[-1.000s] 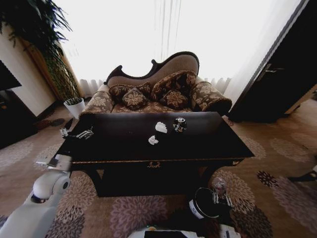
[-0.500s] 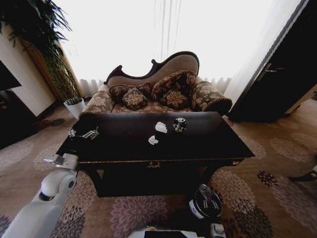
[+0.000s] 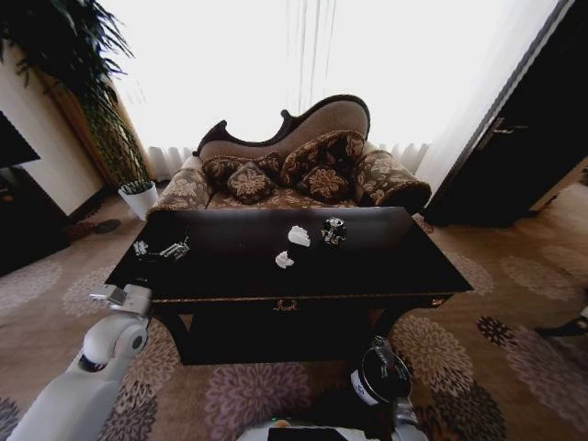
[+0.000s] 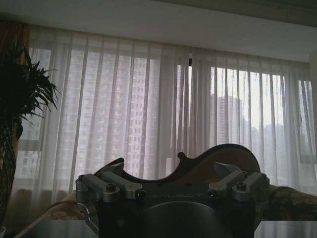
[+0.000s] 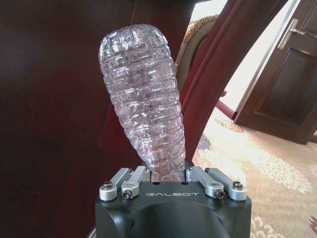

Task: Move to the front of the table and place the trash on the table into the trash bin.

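Head view: right gripper [image 3: 381, 354] is low at the front right of the desk [image 3: 367, 266], right over the open mouth of the trash bin [image 3: 366, 386], which stands on the carpet [image 3: 514, 322] by the desk's front right leg. Right wrist view shows what it carries: a crushed clear plastic bottle [image 5: 143, 99], jaws clamped on its narrow end, body sticking out ahead of the gripper.

Left gripper [image 3: 161, 249] hangs over the desk's left end, well apart from the rest of the trash. Left wrist view: jaws apart, nothing between them.

Still on the desk: two white paper wads [image 3: 299, 235] and [image 3: 284, 260] near centre, black cup-like item [image 3: 333, 231] just beside the rear wad.

Step in hand, as I read it: drop the bottle in the bin. To do it well:
- keep the bottle centred over the opening, not the rim
- it's long, so point it down into the bin before letting go
- watch the desk leg close by

View differences: head view gives the layout, i.e. bin, desk, remaining trash, both arms, but the bottle is barely legible there. Right wrist view gives the grip and the bottle's shape. Left wrist view looks across the desk at the sofa [image 4: 218, 163] and curtains [image 4: 148, 109] and confirms the left jaws are empty.
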Robot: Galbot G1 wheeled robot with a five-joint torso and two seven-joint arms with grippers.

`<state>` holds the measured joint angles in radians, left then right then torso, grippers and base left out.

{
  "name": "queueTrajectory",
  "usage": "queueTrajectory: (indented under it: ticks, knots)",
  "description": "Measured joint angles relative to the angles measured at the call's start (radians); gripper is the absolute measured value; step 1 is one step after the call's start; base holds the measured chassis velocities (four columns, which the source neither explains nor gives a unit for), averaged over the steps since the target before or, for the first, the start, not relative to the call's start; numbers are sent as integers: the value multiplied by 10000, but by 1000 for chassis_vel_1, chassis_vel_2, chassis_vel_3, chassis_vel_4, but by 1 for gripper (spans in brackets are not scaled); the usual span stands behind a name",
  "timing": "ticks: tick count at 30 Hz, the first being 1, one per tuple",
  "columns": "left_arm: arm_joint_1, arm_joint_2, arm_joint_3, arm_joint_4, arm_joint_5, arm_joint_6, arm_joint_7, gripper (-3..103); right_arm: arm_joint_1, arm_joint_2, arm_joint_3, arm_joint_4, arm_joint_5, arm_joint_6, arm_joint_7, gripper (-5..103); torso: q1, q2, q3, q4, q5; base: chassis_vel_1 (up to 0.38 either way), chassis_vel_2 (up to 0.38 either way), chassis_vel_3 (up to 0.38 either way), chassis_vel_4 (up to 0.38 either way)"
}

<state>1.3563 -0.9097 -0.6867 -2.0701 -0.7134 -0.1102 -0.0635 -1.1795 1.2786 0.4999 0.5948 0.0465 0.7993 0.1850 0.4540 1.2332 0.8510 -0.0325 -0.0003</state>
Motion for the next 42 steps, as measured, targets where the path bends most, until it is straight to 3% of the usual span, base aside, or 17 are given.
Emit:
queueTrajectory:
  ticks: [2,4,6,9,16,19,21,22,33,42]
  knots:
    - [4,3,-4,-5,-12,6,-3,100,-10,2,39,-46,-8,0,-58,27,0,0,0,0,0,0,0,0,0]
    - [2,-27,-3,-5,-15,11,-85,100,-69,49,113,-122,-43,0,-115,38,0,0,-1,0,1,0,0,0,0]
    - [-6,-46,12,-18,-20,13,-131,100,-96,79,148,-136,-64,0,-117,38,-1,0,-1,0,2,0,0,0,0]
    - [-54,-58,82,-81,-41,49,-189,100,-153,118,195,-140,-122,0,-119,55,-1,0,-1,0,0,0,0,0,0]
    - [-63,-26,29,-110,-138,93,-232,100,-170,122,200,-92,-181,0,-138,77,0,0,-1,0,0,0,0,0,0]
    - [20,-90,-61,-108,-144,86,-235,100,-169,137,256,-58,-182,0,-142,93,0,0,-1,1,-2,0,0,0,0]
    - [38,-111,-74,-109,-145,83,-235,100,-213,148,258,-5,-182,0,-142,93,-1,0,-1,2,-1,0,0,0,0]
    - [66,-160,-80,-115,-144,83,-236,100,-382,183,259,188,-181,0,-145,99,0,0,-1,2,1,0,0,0,0]
    - [234,-439,-228,-76,-107,82,-211,100,-2538,823,326,3013,315,0,-128,100,-1,1,-1,0,-1,0,0,0,0]
    - [455,-570,-561,-117,-195,85,-154,100,-5496,1459,741,7956,971,-71,500,100,-2,1,-2,0,-3,0,0,0,0]
